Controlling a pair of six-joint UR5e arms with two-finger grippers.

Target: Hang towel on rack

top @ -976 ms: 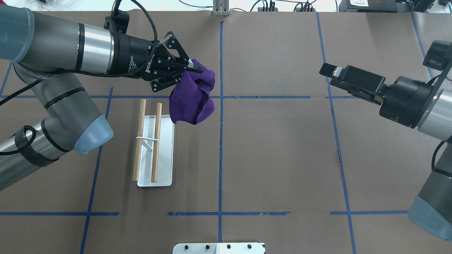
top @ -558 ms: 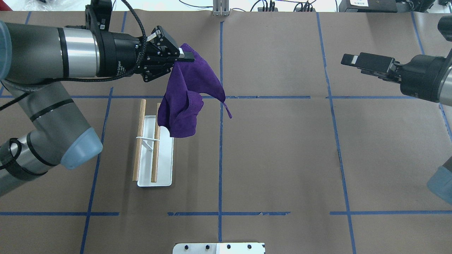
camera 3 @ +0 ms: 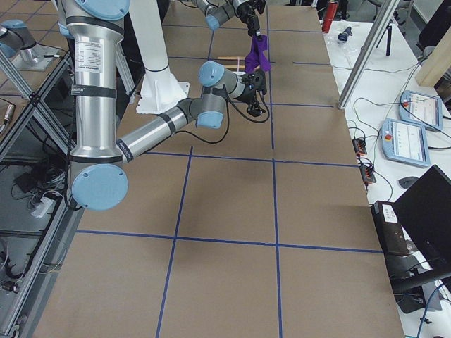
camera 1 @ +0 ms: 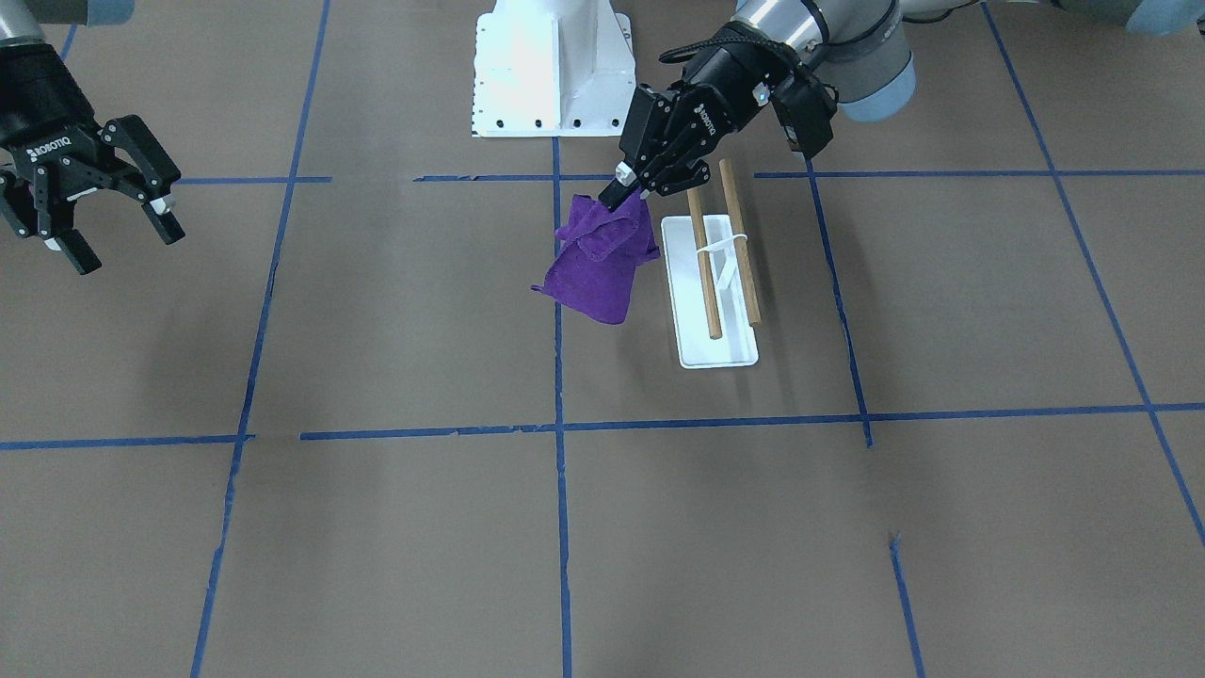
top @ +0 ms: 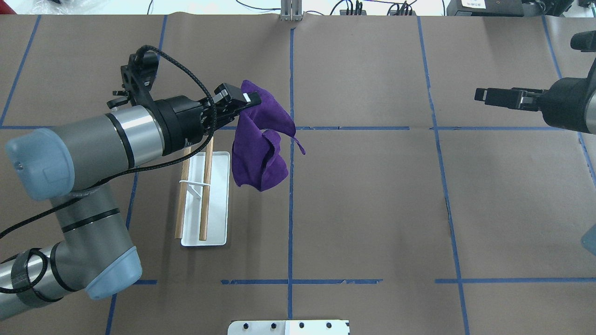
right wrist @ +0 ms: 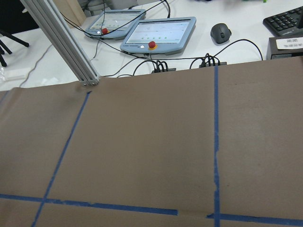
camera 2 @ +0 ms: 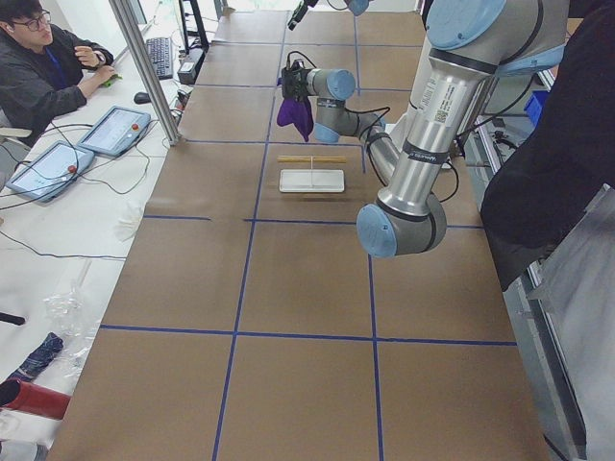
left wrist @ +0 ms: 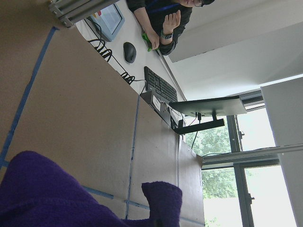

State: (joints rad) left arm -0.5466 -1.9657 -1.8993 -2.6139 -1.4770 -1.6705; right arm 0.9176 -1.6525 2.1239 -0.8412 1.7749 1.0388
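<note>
The purple towel [top: 260, 149] hangs crumpled in the air from my left gripper [top: 250, 98], which is shut on its upper edge. It hangs just right of the rack's far end and does not touch it. The rack [top: 205, 195] has two wooden rods on a white crosspiece over a flat white base [top: 219, 209]. In the front-facing view the towel [camera 1: 602, 268] hangs left of the rack [camera 1: 723, 268] from the left gripper [camera 1: 623, 193]. The towel also fills the bottom of the left wrist view [left wrist: 57, 194]. My right gripper [camera 1: 122, 243] is open and empty, far off.
The white robot pedestal [camera 1: 551, 71] stands behind the rack. Brown paper with blue tape lines [top: 291, 209] covers the table. An operator [camera 2: 43, 72] sits at the far side with tablets and a keyboard. A metal post [right wrist: 66, 45] stands at the table's edge.
My left gripper has turned almost in place with the towel, which now hangs right of the rack's base instead of over the rods' far end. My right gripper has drawn further right.
</note>
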